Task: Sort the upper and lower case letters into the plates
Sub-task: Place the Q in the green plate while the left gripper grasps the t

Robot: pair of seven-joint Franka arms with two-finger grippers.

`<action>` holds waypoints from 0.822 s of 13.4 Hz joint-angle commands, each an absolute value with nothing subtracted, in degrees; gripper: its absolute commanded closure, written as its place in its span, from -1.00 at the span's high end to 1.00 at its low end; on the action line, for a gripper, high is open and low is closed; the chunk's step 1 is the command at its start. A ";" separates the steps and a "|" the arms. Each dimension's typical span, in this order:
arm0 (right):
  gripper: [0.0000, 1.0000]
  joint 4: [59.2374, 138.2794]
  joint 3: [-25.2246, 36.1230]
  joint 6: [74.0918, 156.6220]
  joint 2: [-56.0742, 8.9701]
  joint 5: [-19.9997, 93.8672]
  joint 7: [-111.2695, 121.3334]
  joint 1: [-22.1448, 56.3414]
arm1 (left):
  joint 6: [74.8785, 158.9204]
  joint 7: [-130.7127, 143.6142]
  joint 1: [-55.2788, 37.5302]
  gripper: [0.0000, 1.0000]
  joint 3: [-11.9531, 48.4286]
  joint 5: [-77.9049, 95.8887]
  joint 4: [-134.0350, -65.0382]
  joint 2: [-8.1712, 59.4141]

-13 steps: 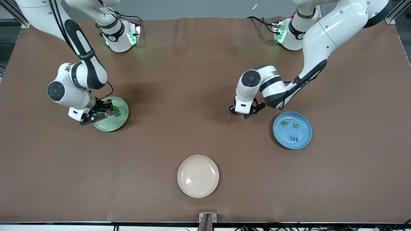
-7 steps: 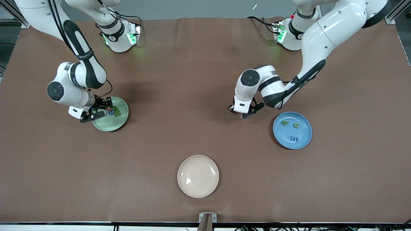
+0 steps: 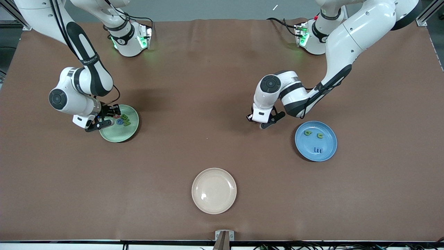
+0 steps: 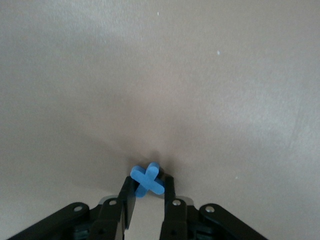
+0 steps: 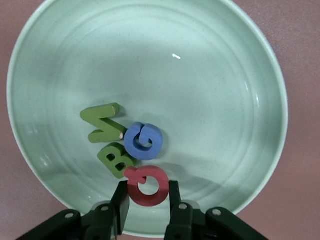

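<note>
Table [image 3: 215, 104]: letters N, B, G, Q [image 5: 147, 186].

With the table read as a clock face from the front camera, the pale mint green round plate [image 3: 121, 135] lies at nine o'clock, the medium blue round plate [image 3: 327, 140] at four, and the cream-white round plate [image 3: 214, 190] at six. Four block letters [image 5: 144, 141] cluster at the mint plate's twelve o'clock, one of them between the right gripper's [image 5: 146, 192] fingers. Three small letters [image 3: 317, 150] lie in the blue plate, and the left gripper [image 4: 148, 187] is over bare table at that plate's ten o'clock.
</note>
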State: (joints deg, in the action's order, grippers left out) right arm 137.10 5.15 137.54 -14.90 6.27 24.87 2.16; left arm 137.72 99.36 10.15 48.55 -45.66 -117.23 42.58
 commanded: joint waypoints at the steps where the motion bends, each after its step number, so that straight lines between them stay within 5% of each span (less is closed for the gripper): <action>1: -0.61 138.69 4.22 137.20 -12.74 5.54 25.31 0.62 | 135.45 96.96 12.47 -0.64 50.17 -46.06 -116.11 40.35; 5: -0.55 138.69 4.22 137.20 -12.83 5.54 25.31 -0.18 | 120.62 76.45 21.69 -0.65 59.14 -43.60 -110.23 40.34; 7: -0.50 138.69 4.22 137.29 -12.83 5.54 25.31 -0.18 | 119.62 66.84 25.38 -0.65 59.68 -43.24 -108.55 40.43; 8: 0.11 138.69 4.22 137.29 -12.83 5.54 25.23 -0.18 | 119.62 62.79 27.05 -0.65 59.59 -43.33 -107.50 40.78; 9: 0.99 138.52 4.13 137.20 -12.83 5.54 25.14 -0.18 | 119.62 58.23 28.46 -0.65 59.50 -43.24 -106.79 41.04; 11: 1.00 138.25 4.22 137.11 -12.83 5.54 25.05 -0.09 | 119.71 46.64 31.19 -0.70 58.45 -43.24 -104.95 42.62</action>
State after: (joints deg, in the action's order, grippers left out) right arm 137.10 5.11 137.54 -14.90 6.27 24.88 1.12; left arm 120.62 55.67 29.41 58.77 -44.23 -106.90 41.21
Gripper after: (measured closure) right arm 0.370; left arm 0.727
